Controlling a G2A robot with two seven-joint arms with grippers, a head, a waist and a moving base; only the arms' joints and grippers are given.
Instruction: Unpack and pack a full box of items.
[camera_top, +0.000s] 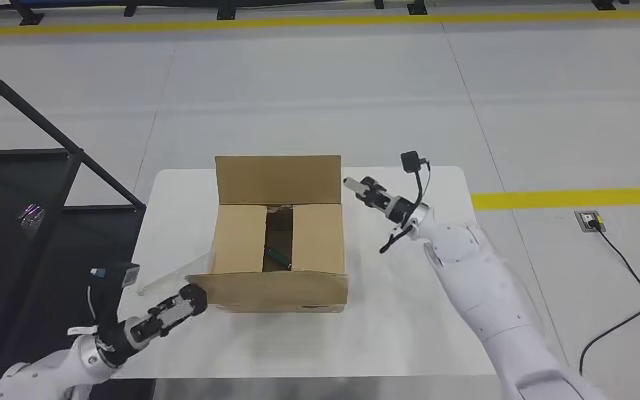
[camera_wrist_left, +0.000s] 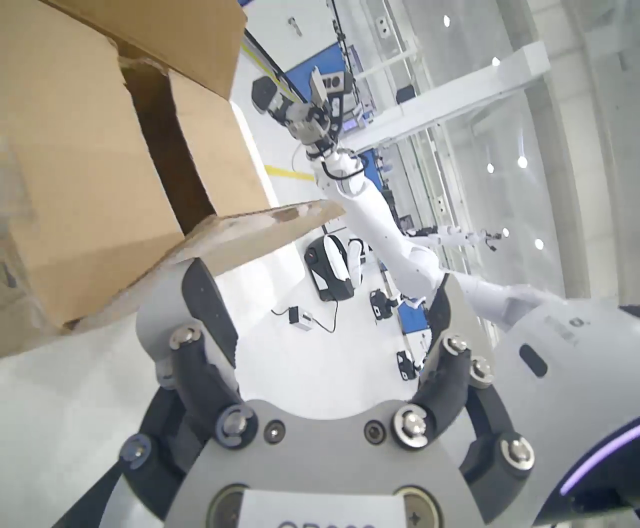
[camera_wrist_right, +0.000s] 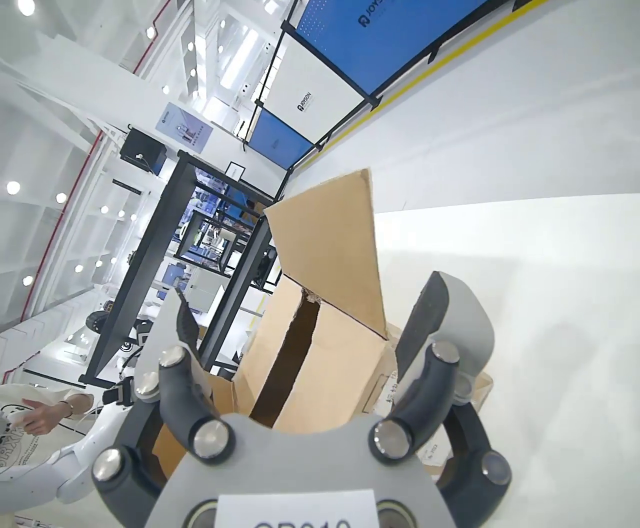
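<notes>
Grey metal and black padding mark the left end effector (camera_top: 193, 297), which sits low over the near left part of the white desk (camera_top: 400, 325), right at the near left corner of the cardboard box (camera_top: 318, 238). In its wrist view its 2 fingers (camera_wrist_left: 207, 305) stand wide apart with nothing between them, and the tip of 1 lies just under the edge of the box's near flap (camera_wrist_left: 260, 230); whether it touches the cardboard is hard to say. That near flap is turned outward toward the robot. The box stands upright around the middle of the desk, with 2 side flaps folded inward over the top and a dark slot left between them. Through the slot shows a dark item (camera_top: 274, 252) lying inside the box, too small to name. Beyond the slot the far flap (camera_top: 278, 178) stands upright. At the far right corner of the box, just beside that upright flap, hangs the right end effector (camera_top: 353, 185), above the desk and pointing toward the box. Its wrist view shows its fingers (camera_wrist_right: 425, 310) spread open and empty, with the box top and slot beyond them. Farther off, past the desk, lies pale floor with a yellow line (camera_top: 540, 198) to the right and a black frame (camera_top: 45, 135) to the left.
</notes>
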